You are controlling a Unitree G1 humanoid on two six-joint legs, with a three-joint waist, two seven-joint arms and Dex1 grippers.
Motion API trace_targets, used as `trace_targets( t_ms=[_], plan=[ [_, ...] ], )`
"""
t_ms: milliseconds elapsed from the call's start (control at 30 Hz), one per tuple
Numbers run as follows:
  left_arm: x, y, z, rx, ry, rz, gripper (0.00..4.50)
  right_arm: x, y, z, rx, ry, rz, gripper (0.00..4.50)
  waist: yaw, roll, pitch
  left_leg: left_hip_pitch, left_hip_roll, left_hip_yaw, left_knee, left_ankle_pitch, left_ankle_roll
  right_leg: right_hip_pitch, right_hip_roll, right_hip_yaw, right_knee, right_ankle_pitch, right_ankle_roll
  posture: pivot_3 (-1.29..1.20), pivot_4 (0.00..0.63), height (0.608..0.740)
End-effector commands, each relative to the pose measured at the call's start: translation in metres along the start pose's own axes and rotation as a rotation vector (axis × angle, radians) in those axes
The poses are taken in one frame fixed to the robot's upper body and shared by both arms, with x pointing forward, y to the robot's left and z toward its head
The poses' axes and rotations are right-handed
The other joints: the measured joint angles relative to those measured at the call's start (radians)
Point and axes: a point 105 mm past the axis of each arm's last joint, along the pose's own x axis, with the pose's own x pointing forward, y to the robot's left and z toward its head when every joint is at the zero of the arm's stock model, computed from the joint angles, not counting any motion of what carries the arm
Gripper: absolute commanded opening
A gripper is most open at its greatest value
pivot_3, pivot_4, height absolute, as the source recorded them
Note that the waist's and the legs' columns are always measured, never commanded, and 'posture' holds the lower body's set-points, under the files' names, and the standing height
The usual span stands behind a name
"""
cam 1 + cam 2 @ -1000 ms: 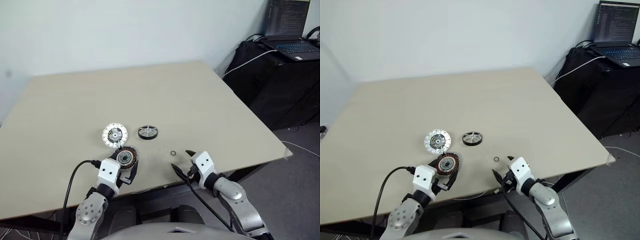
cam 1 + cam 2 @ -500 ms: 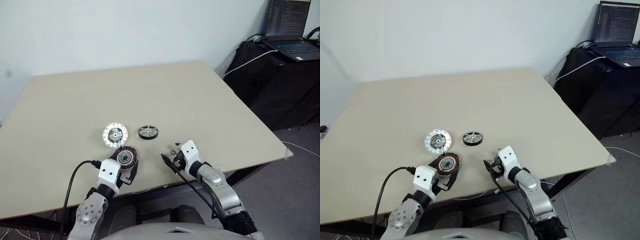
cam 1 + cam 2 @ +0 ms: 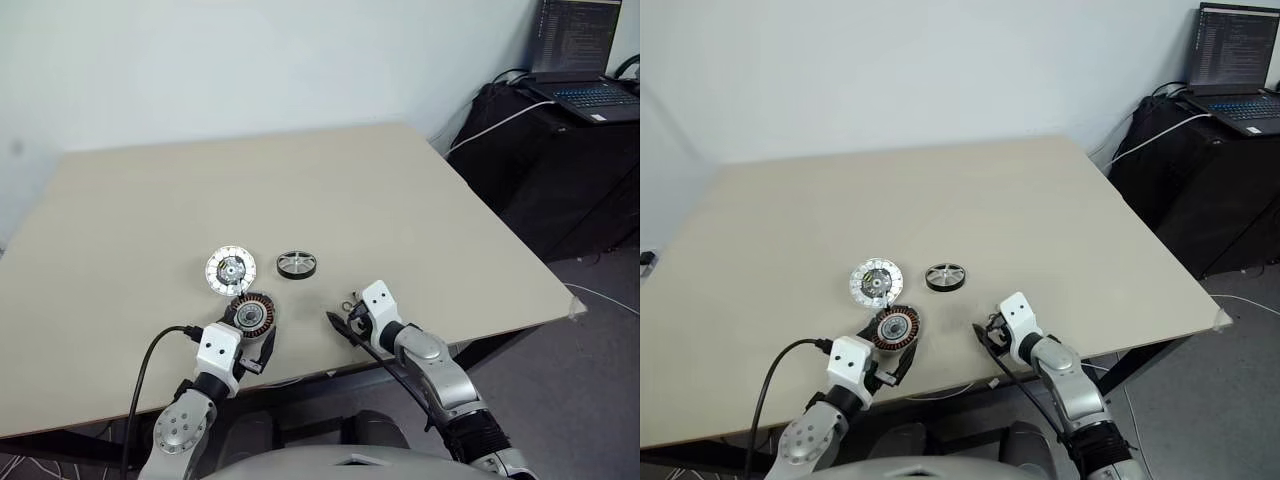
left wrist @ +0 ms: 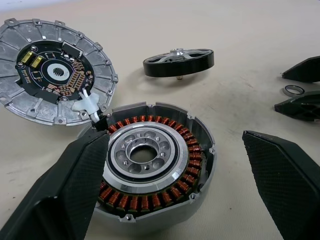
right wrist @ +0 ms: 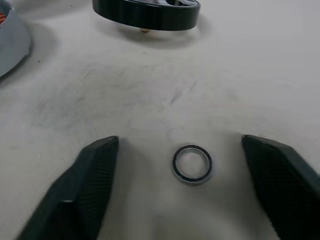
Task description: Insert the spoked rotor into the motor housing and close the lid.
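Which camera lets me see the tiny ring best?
The right wrist view: the tiny ring lies flat on the table, large, between the right gripper's open fingers. The left wrist view shows it small; the eye views show a mere speck.

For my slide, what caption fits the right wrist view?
Open right gripper straddles a small ring lying on the table, spoked rotor beyond.

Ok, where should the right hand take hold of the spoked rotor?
Grip the spoked rotor across its thick black outer rim, coming from above. It lies flat on the table, propped slightly on its hub pin, and the spokes look too thin to grip.
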Motion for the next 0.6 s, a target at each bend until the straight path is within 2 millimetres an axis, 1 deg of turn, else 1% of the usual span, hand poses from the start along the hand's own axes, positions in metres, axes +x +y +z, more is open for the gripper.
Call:
trace_targets(
  t_ms=[33,233,267,433,600],
  plan=[
    [0.003,-0.002,0.019,0.018,-0.064,-0.009,4.5,-0.002,0.005,-0.004,0.02,0.022,0.02,2.95,0.0,0.0,-0.001,0.0,0.0,0.0,0.0,0.0,0.0,0.0,0.0,0.0,0.0,0.0,0.0,0.0,0.0,0.74],
    [0.002,-0.001,0.023,0.026,-0.069,-0.004,4.5,-0.003,0.009,0.002,0.018,0.003,0.018,0.96,-0.001,0.0,-0.002,0.0,0.0,0.0,0.0,0.0,0.0,0.0,0.0,0.0,0.0,0.0,-0.001,0.0,0.0,0.74],
    [0.002,0.0,0.023,0.028,-0.07,0.0,4.5,-0.003,0.01,0.004,0.016,-0.001,0.018,0.73,-0.001,0.0,-0.002,0.0,0.001,0.0,0.0,0.0,0.0,0.0,0.001,0.0,0.0,0.0,-0.001,0.0,0.0,0.74],
    [0.002,0.005,0.023,0.038,-0.077,0.028,4.5,0.0,0.021,0.019,-0.006,-0.047,0.059,0.69,-0.002,0.0,-0.002,0.0,0.001,0.0,0.0,0.0,0.0,0.0,0.0,0.0,0.001,0.0,-0.001,0.0,0.0,0.74],
    [0.002,0.019,0.028,0.048,-0.12,0.124,4.5,0.012,0.043,0.049,-0.084,-0.112,0.136,0.69,-0.002,0.001,-0.001,0.0,0.001,0.0,0.0,0.0,0.0,-0.001,0.0,0.0,0.001,-0.001,-0.001,0.0,0.0,0.74]
  ],
)
